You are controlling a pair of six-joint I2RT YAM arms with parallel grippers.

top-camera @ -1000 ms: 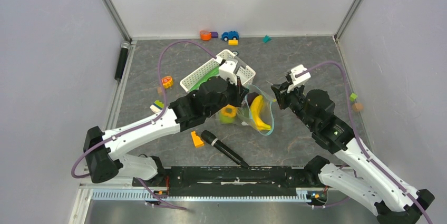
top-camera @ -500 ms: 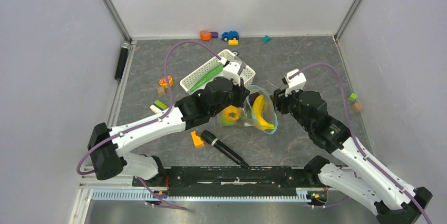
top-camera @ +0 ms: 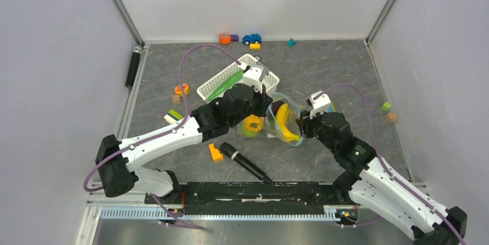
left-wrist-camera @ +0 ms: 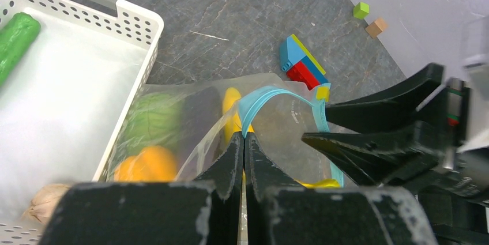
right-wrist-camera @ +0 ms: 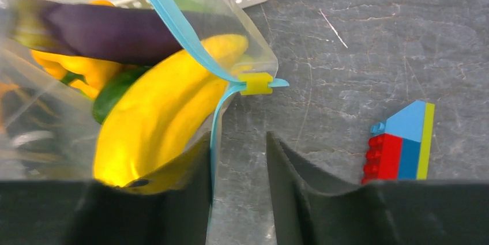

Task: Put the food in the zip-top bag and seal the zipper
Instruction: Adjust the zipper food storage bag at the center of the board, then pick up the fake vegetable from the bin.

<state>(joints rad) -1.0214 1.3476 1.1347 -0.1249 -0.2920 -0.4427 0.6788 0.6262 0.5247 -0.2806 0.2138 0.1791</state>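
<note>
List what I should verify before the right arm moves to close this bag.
1. Left gripper pinches the zipper: ok.
2. Right gripper open, zipper between its fingers: ok.
3. Bananas and eggplant inside the zip-top bag: ok.
4. Cucumber bagged: not ok, it lies in the basket.
5. Bag mouth shut: not ok, it gapes.
6. Yellow slider at the zipper's end: ok.

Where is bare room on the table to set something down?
Bare: far right, between the white basket, the teal block and the green cube; also between the microphone and the right arm. Crowded: around the bag.
</note>
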